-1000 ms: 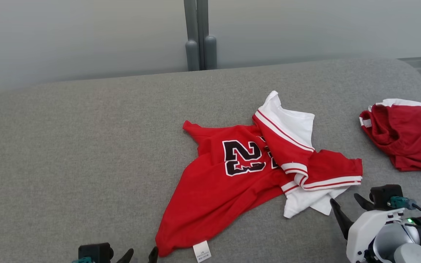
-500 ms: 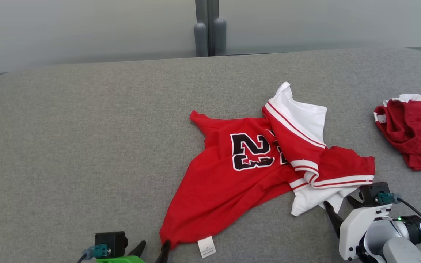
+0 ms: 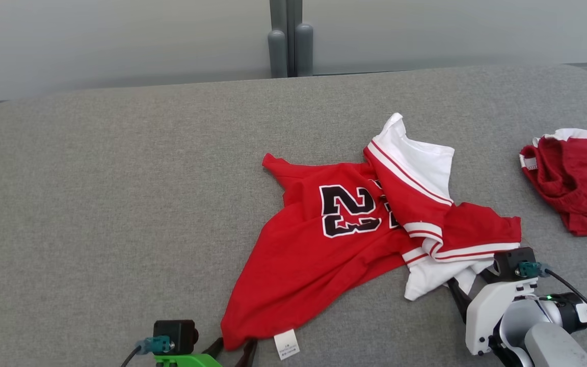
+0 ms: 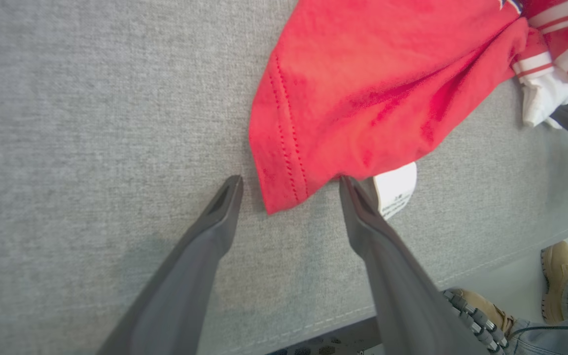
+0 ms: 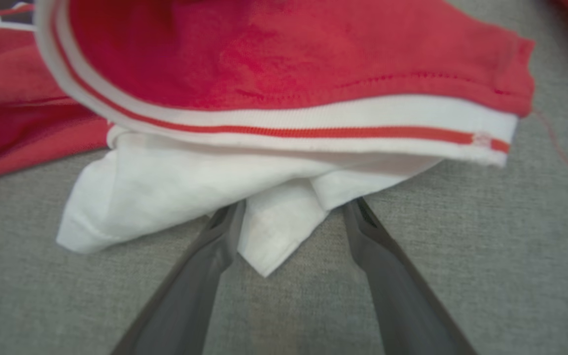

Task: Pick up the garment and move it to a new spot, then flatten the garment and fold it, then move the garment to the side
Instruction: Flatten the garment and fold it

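Garment (image 3: 334, 244) lies crumpled, unlifted, toward three o'clock on the grey surface (image 3: 120, 204), left gripper (image 4: 290, 180) straddling its seven o'clock corner, right gripper (image 5: 296, 202) its four o'clock hem, both spread wide, gripping nothing; every step awaits.

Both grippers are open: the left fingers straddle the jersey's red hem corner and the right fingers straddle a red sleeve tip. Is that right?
Not quite. The right gripper straddles a white corner of the jersey, not a red one, as the right wrist view shows. The rest holds: both are open, and the left gripper straddles the red hem corner.
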{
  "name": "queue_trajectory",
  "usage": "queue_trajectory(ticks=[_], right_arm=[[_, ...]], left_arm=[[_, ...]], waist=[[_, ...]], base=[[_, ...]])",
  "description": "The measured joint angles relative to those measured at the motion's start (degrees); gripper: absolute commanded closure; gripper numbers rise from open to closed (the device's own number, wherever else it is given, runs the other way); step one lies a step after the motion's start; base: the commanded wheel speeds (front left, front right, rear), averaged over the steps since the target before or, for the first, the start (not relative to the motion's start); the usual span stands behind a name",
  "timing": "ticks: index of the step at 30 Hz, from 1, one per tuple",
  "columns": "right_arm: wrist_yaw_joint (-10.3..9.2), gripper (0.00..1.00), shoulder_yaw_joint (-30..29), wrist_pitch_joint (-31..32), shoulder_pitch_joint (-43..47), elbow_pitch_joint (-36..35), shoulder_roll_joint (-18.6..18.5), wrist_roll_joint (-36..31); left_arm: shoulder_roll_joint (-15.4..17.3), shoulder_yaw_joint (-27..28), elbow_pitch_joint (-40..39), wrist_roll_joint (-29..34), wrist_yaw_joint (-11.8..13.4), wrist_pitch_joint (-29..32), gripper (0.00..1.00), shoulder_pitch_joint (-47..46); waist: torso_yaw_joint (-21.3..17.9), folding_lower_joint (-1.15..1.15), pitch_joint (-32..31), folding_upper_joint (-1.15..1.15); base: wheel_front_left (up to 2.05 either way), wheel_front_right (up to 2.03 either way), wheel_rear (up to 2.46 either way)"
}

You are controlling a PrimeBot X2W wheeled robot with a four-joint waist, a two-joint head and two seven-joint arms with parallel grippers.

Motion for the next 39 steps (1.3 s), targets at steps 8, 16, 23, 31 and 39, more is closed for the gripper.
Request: queue_trajectory(ticks=[8, 16, 23, 31, 39], right_arm=[[-0.02, 0.58, 2.08, -0.23, -2.22, 1.24, -0.07, 0.99], [0.0, 1.0, 5.11, 0.03, -2.92, -2.99, -2.58, 10.22], [-0.04, 1.0, 0.12, 7.73, 1.74, -30.17, -14.34, 27.59], [-0.04, 1.0, -13.07, 14.27, 6.16, -48.73, -19.29, 38.4], [-0.05, 1.0, -24.07, 17.3, -4.83, -51.02, -18.28, 44.06]], left_arm=[[-0.45, -1.78, 3.98, -0.69, -0.81, -1.37, 0.76, -3.11], [-0.76, -2.37, 2.22, -3.74, -1.94, -2.6, 1.0, -5.19], [3.8, 1.66, -19.13, -8.91, -1.68, 1.88, 1.0, -1.19], [6.2, 4.83, -37.77, -13.6, 0.57, 7.27, 1.0, 0.97], [9.51, 7.87, -45.69, -18.12, 2.18, 15.27, 1.0, -8.9]], waist=[[-0.68, 0.0, 1.18, 0.0], [-1.33, 0.0, 1.54, 0.0], [-3.76, 0.0, 0.84, 0.0], [-6.23, 0.0, 0.71, 0.0], [-6.65, 0.0, 4.11, 0.0]], base=[[0.0, 0.0, 0.0], [0.0, 0.0, 0.0], [0.0, 0.0, 0.0], [0.0, 0.0, 0.0], [0.0, 0.0, 0.0]])
